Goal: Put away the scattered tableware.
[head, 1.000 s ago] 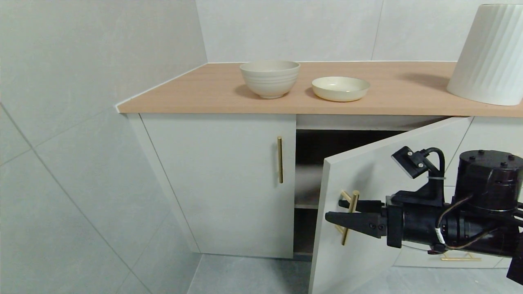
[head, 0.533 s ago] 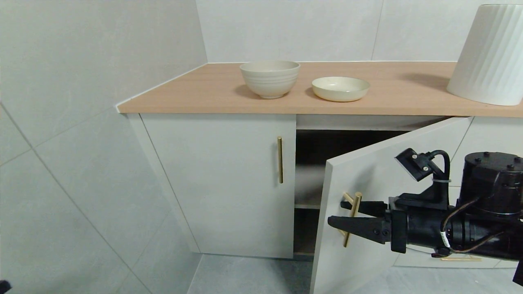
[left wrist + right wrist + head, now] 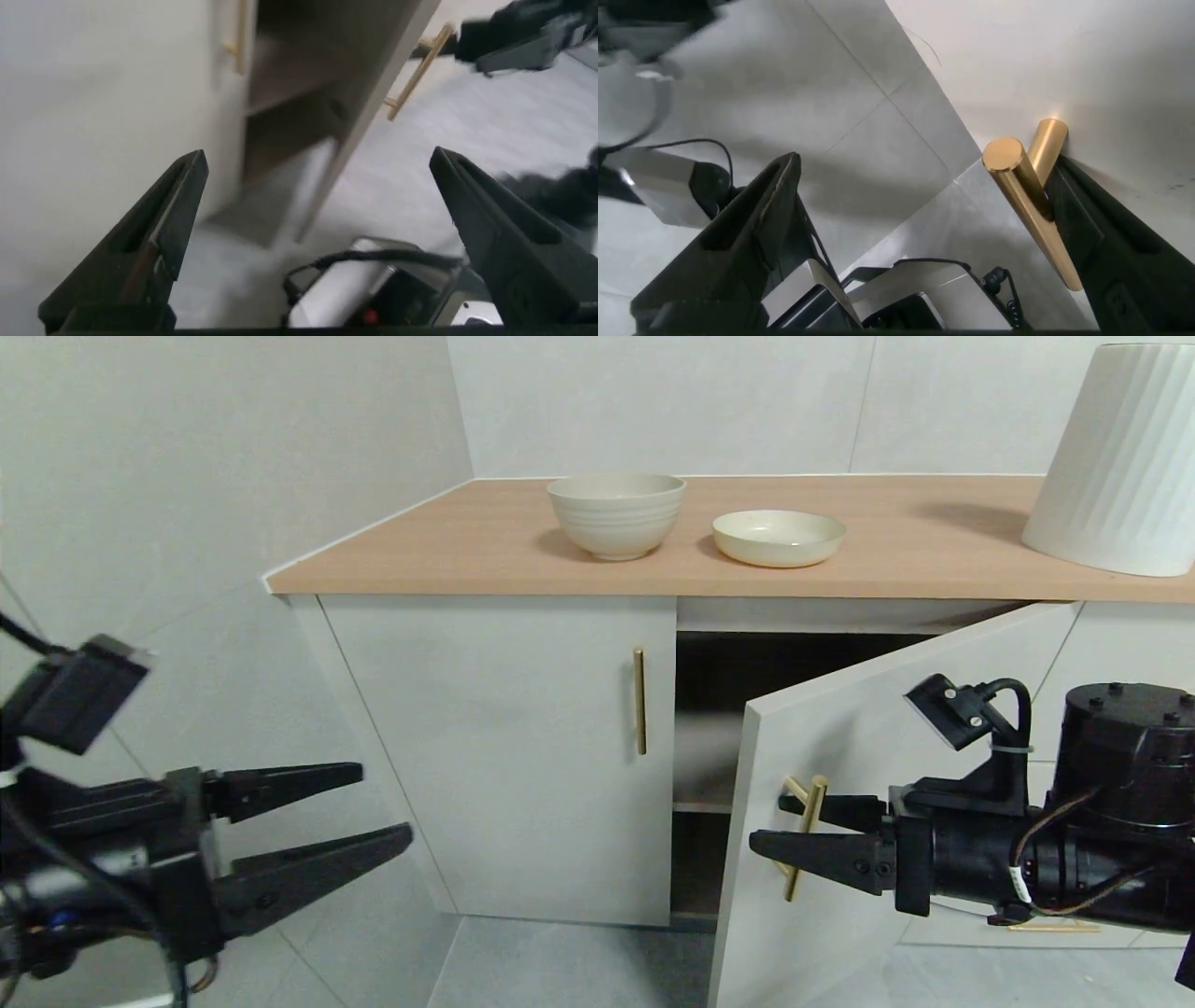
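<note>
From the head, looks forward and down at middling range across the front edge and left corner of the worktop (image 3: 448, 555), then down past the closed door (image 3: 504, 756) to the open door (image 3: 840, 756) angled toward the lens. From the left wrist, peers low between the fingers (image 3: 159, 233) of the left gripper (image 3: 318, 157), well back from the cabinet, toward its shelf (image 3: 290, 79), the floor (image 3: 392, 187) and the open door's brass handle (image 3: 411, 79), with the right gripper (image 3: 472, 47) at it. From the right wrist, sits close against that same handle between its own fingers (image 3: 757, 233), facing along the door toward the floor; shares handle and open door with the other two.
</note>
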Available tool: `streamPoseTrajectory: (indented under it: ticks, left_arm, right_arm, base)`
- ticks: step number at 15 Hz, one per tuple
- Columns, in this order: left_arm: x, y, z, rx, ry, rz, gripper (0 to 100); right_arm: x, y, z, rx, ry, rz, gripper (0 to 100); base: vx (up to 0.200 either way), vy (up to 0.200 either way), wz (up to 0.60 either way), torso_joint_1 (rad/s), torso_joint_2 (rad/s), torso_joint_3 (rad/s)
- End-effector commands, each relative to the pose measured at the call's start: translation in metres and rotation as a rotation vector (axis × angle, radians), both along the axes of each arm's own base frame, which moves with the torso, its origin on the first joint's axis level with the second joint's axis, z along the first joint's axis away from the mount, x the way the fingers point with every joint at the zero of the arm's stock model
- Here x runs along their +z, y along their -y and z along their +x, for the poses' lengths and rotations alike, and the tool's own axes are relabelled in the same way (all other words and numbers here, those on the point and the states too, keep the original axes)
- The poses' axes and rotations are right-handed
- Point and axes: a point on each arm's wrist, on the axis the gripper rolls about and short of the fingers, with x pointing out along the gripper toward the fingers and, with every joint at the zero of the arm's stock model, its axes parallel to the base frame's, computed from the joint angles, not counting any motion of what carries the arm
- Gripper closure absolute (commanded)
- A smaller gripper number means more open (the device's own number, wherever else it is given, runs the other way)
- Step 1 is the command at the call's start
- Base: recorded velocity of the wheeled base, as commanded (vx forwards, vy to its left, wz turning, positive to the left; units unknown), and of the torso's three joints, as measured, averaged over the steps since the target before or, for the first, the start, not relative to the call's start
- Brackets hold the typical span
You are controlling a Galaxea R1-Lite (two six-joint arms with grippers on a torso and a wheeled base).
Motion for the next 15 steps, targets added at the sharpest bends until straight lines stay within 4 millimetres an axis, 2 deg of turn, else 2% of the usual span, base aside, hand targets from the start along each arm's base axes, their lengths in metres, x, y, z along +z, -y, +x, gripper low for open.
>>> streamPoseTrajectory:
  ticks: [1,2,6,10,11,14,15]
  left_arm:
    - [-0.044,0.042,0.055,-0.136,-0.144,0.03,0]
    - [-0.052,0.051,0.058,-0.151,-0.147,0.026,0]
    - [-0.078,0.065,0.062,-0.183,-0.174,-0.008,0]
    - [-0.08,0.069,0.063,-0.185,-0.158,-0.007,0]
    - [-0.08,0.069,0.063,-0.187,-0.156,-0.007,100]
    - [-0.077,0.071,0.065,-0.188,-0.143,-0.014,100]
    - [-0.069,0.076,0.067,-0.191,-0.139,-0.056,100]
  right_arm:
    - [0.0,0.0,0.0,-0.001,0.001,0.0,0]
    - [0.0,0.0,0.0,-0.001,-0.001,-0.001,0]
    - [-0.007,-0.001,0.001,0.001,-0.025,-0.016,0]
    - [-0.012,-0.002,0.002,0.0,-0.039,-0.027,0]
    - [-0.012,-0.002,0.002,0.001,-0.039,-0.026,0]
    - [-0.011,-0.001,0.002,0.0,-0.036,-0.025,0]
    - [-0.011,-0.001,0.001,0.0,-0.035,-0.024,0]
  base:
    - [0.0,0.0,0.0,0.0,0.0,0.0]
    - [0.0,0.0,0.0,0.0,0.0,0.0]
    - [0.0,0.0,0.0,0.0,0.0,0.0]
    - [0.0,0.0,0.0,0.0,0.0,0.0]
    - [0.0,0.0,0.0,0.0,0.0,0.0]
    - [0.0,0.0,0.0,0.0,0.0,0.0]
    - [0.0,0.0,0.0,0.0,0.0,0.0]
